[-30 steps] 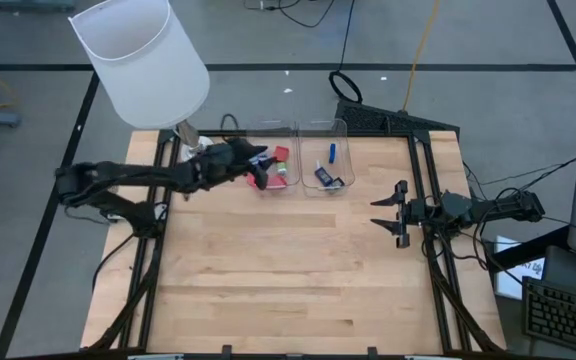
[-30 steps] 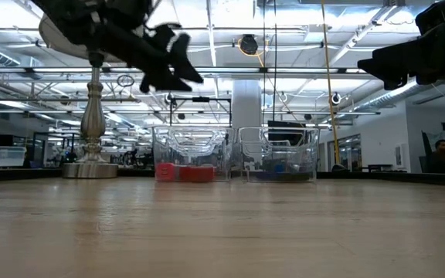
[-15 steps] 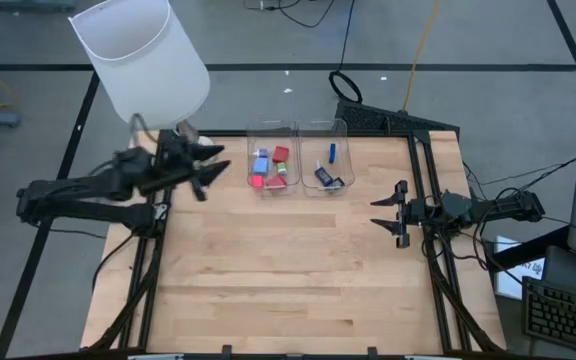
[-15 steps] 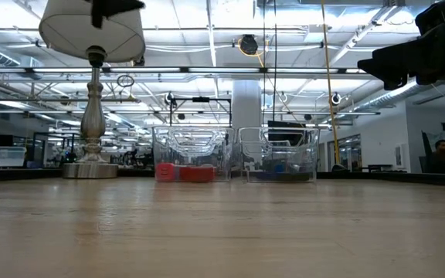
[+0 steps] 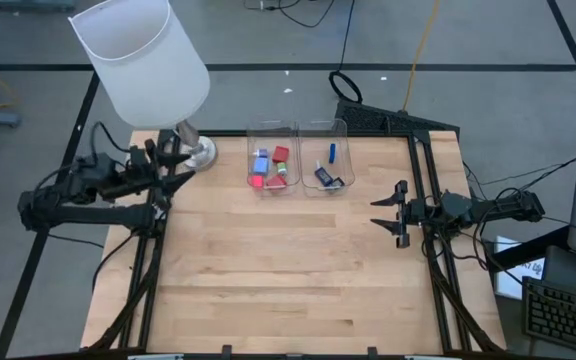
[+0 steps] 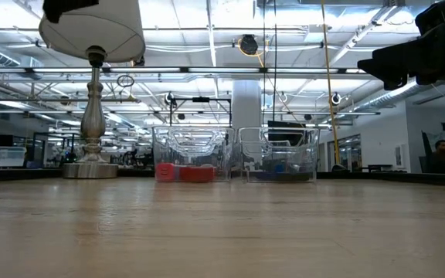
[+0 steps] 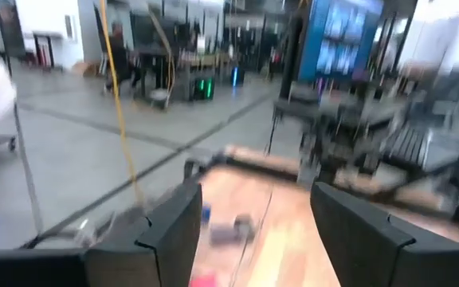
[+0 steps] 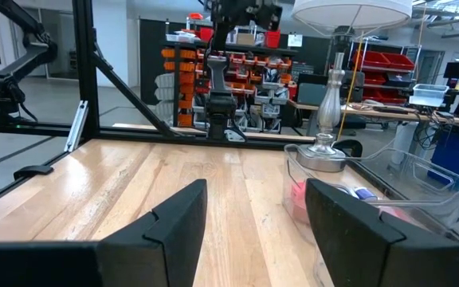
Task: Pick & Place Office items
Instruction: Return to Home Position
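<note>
Arms: the left pincer [image 5: 180, 176] hangs over the left edge of the table [image 5: 288, 270], just beside the base of the lamp [image 5: 138, 60] and well apart from both bins. Its wrist view is blurred, but the two fingers [image 7: 170, 231] show spread wide, with nothing in the gap.

The right pincer [image 5: 381, 212] hangs over the table's right edge, about halfway down it, pointing in toward the middle. Its fingers [image 8: 178, 219] are wide apart too, and it holds nothing.

The office items: every one in view lies inside the two clear bins, which stand side by side at the far side of the table.
- left bin [image 5: 268, 133]: a light blue piece [image 5: 261, 162] with a red piece [image 5: 281, 154] beside it; a green piece [image 5: 279, 171] nearer; more red at the near end. They crowd together, so the exact count cannot be told.
- right bin [image 5: 318, 133]: a dark blue piece [image 5: 333, 152] toward the far end; a black piece [image 5: 330, 181] at the near end, with some blue against it.

Low view: both bins are upright on the table, with red along the floor of the left one and blue low in the right one. The lamp stands to the left of them. The right arm shows dark in the upper right corner. A person [image 6: 441, 152] sits far back in the room, at the right edge.
</note>
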{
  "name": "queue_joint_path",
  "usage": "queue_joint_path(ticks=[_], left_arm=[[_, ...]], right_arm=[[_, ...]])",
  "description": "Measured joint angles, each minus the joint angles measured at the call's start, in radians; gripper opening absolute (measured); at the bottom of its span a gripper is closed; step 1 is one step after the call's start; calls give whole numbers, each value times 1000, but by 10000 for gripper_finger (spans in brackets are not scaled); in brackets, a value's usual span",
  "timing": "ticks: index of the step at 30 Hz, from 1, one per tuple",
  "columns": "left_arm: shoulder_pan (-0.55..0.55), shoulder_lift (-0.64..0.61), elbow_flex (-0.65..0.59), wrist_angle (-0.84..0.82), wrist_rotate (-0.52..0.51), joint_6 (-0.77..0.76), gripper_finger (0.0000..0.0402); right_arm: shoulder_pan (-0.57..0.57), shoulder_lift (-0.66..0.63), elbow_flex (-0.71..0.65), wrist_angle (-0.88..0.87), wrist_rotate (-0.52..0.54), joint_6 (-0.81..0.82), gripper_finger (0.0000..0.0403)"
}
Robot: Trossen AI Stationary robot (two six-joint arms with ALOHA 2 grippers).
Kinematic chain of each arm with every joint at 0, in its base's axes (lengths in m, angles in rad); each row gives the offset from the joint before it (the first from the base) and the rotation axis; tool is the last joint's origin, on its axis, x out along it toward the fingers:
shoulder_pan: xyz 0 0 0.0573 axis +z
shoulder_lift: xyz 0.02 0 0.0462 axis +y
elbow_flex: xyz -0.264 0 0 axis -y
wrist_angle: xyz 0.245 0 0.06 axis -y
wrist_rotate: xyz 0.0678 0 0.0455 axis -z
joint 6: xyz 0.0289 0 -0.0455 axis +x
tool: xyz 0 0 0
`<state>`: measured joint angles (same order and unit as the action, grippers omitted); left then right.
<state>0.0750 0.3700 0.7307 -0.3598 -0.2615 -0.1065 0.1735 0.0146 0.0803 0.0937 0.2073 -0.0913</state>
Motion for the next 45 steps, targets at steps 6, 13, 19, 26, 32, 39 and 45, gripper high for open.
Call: queue_joint_path(ticks=[6, 13, 19, 26, 32, 39, 45], left_arm=[[0, -68, -8, -162, -1, 9, 227], [0, -175, -66, -164, -16, 4, 227], [0, -336, -149, -162, -61, -19, 238], [3, -358, -223, -130, -105, -57, 245], [3, -361, -349, -15, -173, -56, 242], [3, -358, -518, 186, -169, -99, 230], [3, -357, -640, 330, -157, -114, 219]], right_arm=[[0, 0, 0, 0, 0, 0, 207], [0, 0, 0, 0, 0, 0, 208], [0, 0, 0, 0, 0, 0, 208], [0, 1, 0, -1, 1, 0, 208], [0, 2, 0, 0, 0, 0, 206], [0, 2, 0, 0, 0, 0, 208], [0, 2, 0, 0, 0, 0, 206]])
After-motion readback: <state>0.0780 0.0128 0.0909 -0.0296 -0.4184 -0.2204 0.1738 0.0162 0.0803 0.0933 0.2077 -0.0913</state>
